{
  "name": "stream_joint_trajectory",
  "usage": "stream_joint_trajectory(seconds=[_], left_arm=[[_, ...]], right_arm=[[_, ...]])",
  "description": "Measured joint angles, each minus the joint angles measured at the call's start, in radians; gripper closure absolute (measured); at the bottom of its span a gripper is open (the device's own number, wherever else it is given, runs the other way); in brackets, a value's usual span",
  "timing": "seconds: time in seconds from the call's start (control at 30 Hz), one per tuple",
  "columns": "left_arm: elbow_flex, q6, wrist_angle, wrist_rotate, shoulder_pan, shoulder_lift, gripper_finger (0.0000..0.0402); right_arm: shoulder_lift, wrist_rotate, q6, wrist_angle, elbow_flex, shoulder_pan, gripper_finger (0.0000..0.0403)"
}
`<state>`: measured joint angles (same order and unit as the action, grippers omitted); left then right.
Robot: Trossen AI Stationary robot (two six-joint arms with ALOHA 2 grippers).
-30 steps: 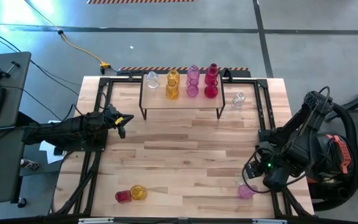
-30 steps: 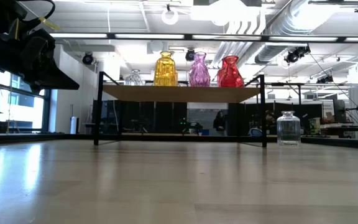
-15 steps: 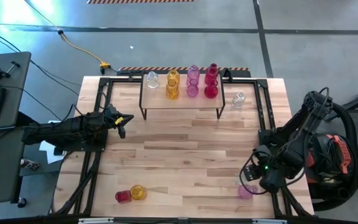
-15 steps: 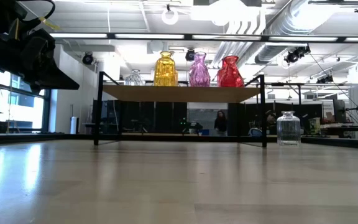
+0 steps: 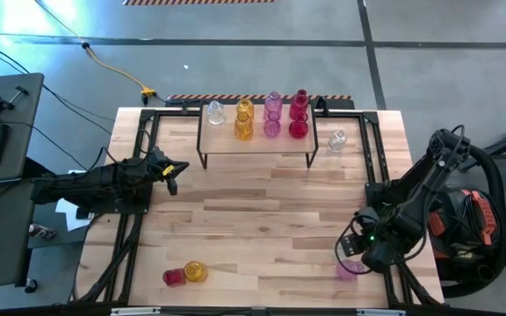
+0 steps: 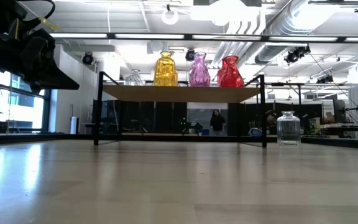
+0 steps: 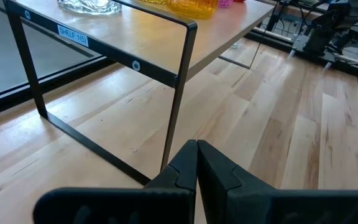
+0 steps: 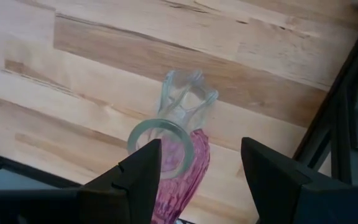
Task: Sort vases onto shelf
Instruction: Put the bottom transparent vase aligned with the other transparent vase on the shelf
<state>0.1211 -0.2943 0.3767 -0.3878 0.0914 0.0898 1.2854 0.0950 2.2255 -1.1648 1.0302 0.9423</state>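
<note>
At table's near right corner: right gripper (image 8: 194, 180) above clear vase (image 8: 182, 174)
Fingers: apart, not yet gripping
Advice: descend, straddle neck, close gently
Left gripper (image 7: 196, 163): shut, waiting by shelf (image 5: 257, 146)

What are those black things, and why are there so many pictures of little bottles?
The black things are two robot arms at a wooden table. Each arm ends in a hand with two fingers. One picture looks down from above, one looks across the table from its top, and two come from cameras on the arms' wrists.

The bottles are small glass vases. Several stand on a low shelf at the far side, and a clear vase stands beside it. A red and a yellow vase lie at the near edge.

The left hand is shut, holds nothing, and waits near the shelf. The right hand is open, over a clear vase with a pink one lying next to it. It holds nothing yet.
</note>
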Motion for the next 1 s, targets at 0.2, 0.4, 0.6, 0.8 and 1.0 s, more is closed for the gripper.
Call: stream_joint_trajectory(seconds=[0.2, 0.4, 0.6, 0.8, 1.0], left_arm=[[0.0, 0.0, 0.0, 0.0, 0.0, 0.0, 0.0401], [0.0, 0.0, 0.0, 0.0, 0.0, 0.0, 0.0401], [0.0, 0.001, 0.0, 0.0, 0.0, 0.0, 0.0401], [0.0, 0.0, 0.0, 0.0, 0.0, 0.0, 0.0401], [0.0, 0.0, 0.0, 0.0, 0.0, 0.0, 0.0401]], right_arm=[[0.031, -0.008, 0.0, 0.002, 0.0, 0.0, 0.0202], [0.044, -0.02, 0.0, 0.002, 0.0, -0.007, 0.0228], [0.045, -0.021, -0.001, -0.006, 0.0, -0.028, 0.0287], [0.045, -0.021, -0.008, -0.017, 0.0, -0.046, 0.0343], [0.044, -0.02, -0.034, -0.017, 0.001, -0.068, 0.0396]])
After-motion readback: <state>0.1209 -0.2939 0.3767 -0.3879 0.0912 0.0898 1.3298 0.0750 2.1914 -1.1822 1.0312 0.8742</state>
